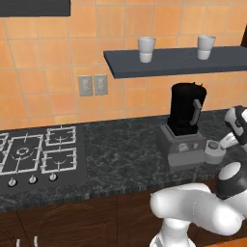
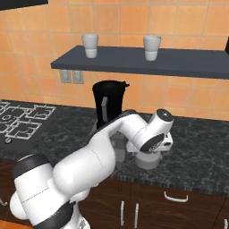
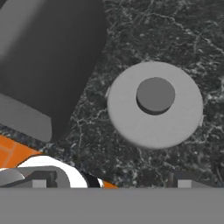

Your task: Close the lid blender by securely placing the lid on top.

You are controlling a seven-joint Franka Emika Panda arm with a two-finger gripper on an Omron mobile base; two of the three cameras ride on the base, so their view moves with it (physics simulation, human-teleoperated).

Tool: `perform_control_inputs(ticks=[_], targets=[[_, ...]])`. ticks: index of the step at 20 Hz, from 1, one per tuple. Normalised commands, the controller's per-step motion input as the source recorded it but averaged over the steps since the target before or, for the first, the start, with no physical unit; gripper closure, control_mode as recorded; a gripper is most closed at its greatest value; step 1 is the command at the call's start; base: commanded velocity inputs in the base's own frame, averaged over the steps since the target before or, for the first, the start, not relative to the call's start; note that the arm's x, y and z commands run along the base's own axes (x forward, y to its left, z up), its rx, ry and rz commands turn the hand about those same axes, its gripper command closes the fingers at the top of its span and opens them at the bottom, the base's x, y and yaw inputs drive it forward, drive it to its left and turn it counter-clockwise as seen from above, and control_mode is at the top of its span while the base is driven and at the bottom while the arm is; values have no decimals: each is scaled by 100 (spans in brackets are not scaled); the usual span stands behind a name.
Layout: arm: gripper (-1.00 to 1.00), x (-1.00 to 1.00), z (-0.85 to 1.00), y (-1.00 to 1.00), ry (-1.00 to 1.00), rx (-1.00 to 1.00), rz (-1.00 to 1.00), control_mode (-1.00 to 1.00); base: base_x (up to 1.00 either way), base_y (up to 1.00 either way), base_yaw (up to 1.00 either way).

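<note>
The blender is a tall black jar with a side handle on a boxy grey base, standing on the dark counter under the shelf; its top is uncovered. The lid, a round grey disc with a darker knob, lies flat on the counter just right of the base. It also shows as the lid in the left base view and the lid under my hand in the right one. My gripper hangs open right above the lid, with nothing between its fingertips.
Two white cups stand on the dark wall shelf above the blender. A gas hob occupies the counter's left end. My arm crosses in front of the blender base. Cabinet doors sit below the counter edge.
</note>
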Motion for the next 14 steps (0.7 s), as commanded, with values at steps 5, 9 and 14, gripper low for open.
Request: perform_control_inputs(ticks=[5, 9, 14], targets=[[-100, 20, -9, 0, 0, 0, 5, -100, 0, 0, 0], [-100, 19, -15, 0, 0, 0, 5, -100, 0, 0, 0], [-100, 21, -17, 0, 0, 0, 6, -100, 0, 0, 0]])
